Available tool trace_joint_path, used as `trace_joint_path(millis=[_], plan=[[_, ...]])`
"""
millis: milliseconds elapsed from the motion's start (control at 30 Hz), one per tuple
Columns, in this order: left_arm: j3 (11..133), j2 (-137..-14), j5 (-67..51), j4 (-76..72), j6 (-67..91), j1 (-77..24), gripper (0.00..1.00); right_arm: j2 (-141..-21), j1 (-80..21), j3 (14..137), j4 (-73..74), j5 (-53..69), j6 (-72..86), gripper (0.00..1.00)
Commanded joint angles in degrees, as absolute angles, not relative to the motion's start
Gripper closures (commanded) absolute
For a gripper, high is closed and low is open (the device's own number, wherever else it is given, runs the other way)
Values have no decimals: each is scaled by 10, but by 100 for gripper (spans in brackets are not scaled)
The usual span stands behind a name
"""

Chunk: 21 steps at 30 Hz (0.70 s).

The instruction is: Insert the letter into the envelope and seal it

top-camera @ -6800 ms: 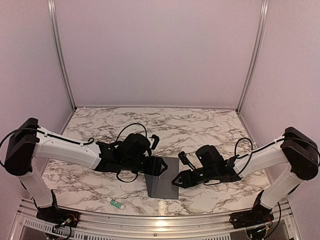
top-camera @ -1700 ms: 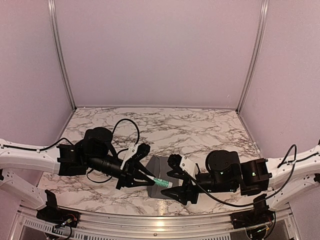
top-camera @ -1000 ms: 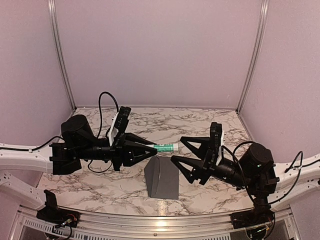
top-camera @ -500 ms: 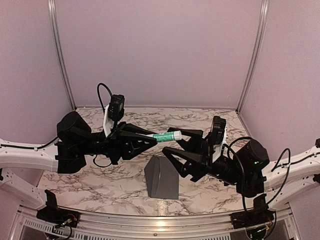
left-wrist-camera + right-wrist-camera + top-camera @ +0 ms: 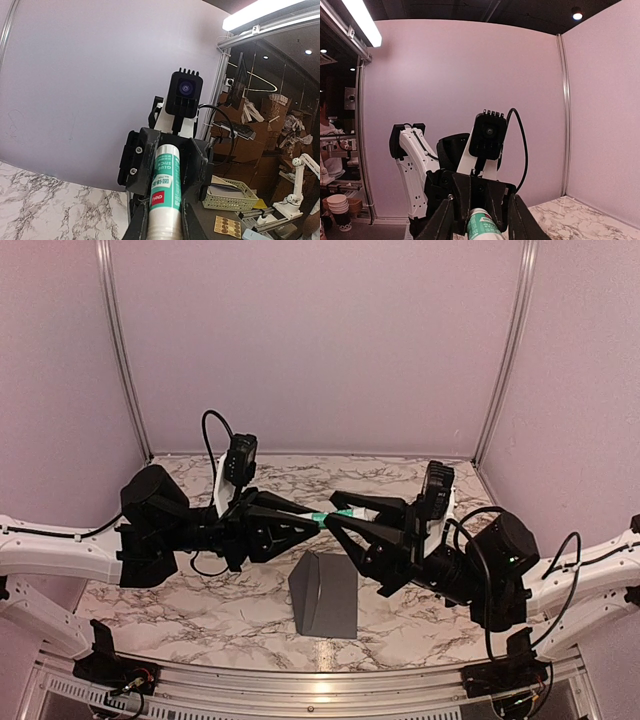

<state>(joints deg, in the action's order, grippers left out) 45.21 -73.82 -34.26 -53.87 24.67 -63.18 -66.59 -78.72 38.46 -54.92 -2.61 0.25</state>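
Soft, even light overhead; strip lamps (image 5: 360, 22) glare in both wrist views, whose edges bow; focus sharp.

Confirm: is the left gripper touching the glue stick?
Touching. The left wrist view shows the glue stick pinched in the left gripper, a finger pressed against each side.

**Glue stick partly hidden**

From above, the glue stick (image 5: 320, 517) shows a green sliver between the left fingers (image 5: 283, 506) and right fingers, and more green and its white end between the right fingers (image 5: 370, 503). Each wrist view crops it at the bottom edge. Whether the envelope (image 5: 325, 595) is sealed cannot be told.
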Motion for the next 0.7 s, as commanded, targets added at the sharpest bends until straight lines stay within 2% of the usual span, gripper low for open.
trace_joint_path(millis=[0, 67, 233, 500, 667], plan=[[475, -749, -351, -567, 247, -634, 100, -673, -784, 410, -536, -34, 2, 77], [477, -750, -349, -567, 248, -634, 100, -673, -784, 412, -533, -39, 3, 80], [482, -756, -349, -567, 247, -634, 100, -673, -784, 410, -528, -46, 4, 80], [484, -759, -352, -567, 246, -634, 100, -671, -784, 409, -509, -58, 9, 70], [486, -763, -352, -567, 246, -634, 100, -666, -784, 411, -497, -51, 16, 78]])
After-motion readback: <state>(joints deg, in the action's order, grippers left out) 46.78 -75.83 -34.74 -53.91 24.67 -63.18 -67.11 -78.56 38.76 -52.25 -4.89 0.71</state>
